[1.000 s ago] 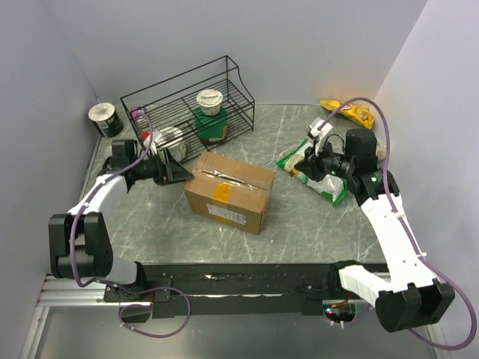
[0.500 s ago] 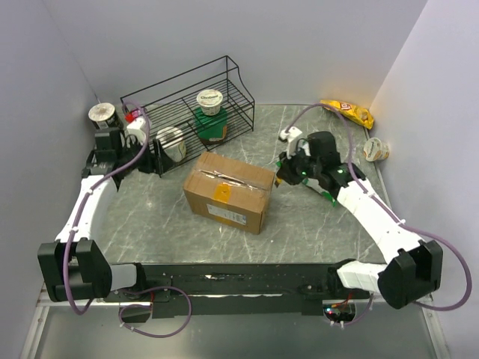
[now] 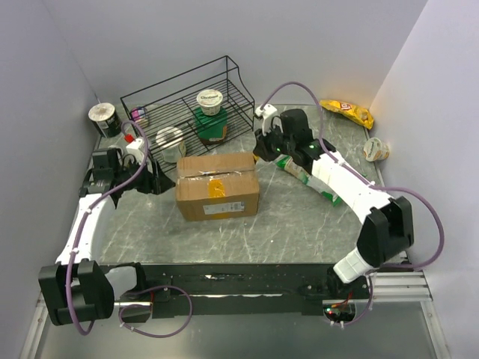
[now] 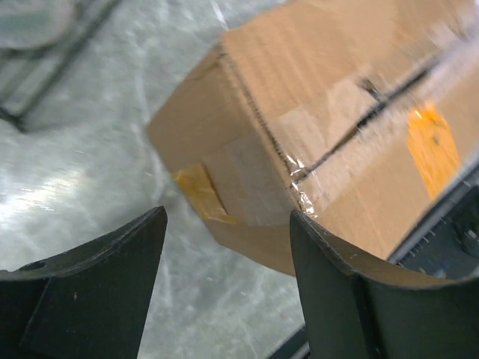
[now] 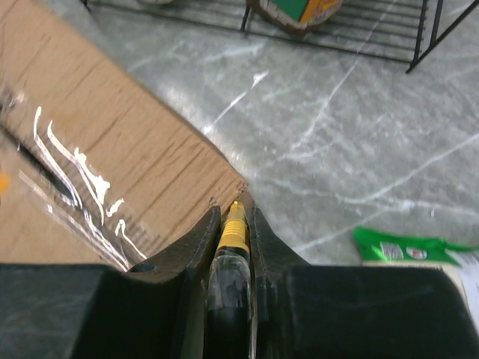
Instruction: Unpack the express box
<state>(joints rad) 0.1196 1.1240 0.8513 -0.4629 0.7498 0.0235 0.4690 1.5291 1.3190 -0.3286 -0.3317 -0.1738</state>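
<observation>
The express box (image 3: pixel 217 188), a brown carton with clear tape and an orange sticker, lies mid-table. My left gripper (image 3: pixel 159 182) is open and empty, just left of the box's left end. In the left wrist view the box (image 4: pixel 322 112) fills the upper right, its taped end ahead of the open left gripper (image 4: pixel 224 224). My right gripper (image 3: pixel 260 148) sits at the box's far right corner. In the right wrist view the right gripper (image 5: pixel 233 206) is shut on a yellow-tipped pen-like tool (image 5: pixel 233 232). The tool's tip is at the box's corner (image 5: pixel 97 149).
A black wire rack (image 3: pixel 187 105) with cups stands behind the box; its bars show in the right wrist view (image 5: pixel 359 37). A cup (image 3: pixel 105 118) sits far left and another cup (image 3: pixel 376 149) far right. A green packet (image 3: pixel 307 176) and a yellow packet (image 3: pixel 348 112) lie on the right.
The right gripper swept left from the green packet to the box's far right corner. The box turned and shifted left. The left gripper drew back from the box, then came near again.
</observation>
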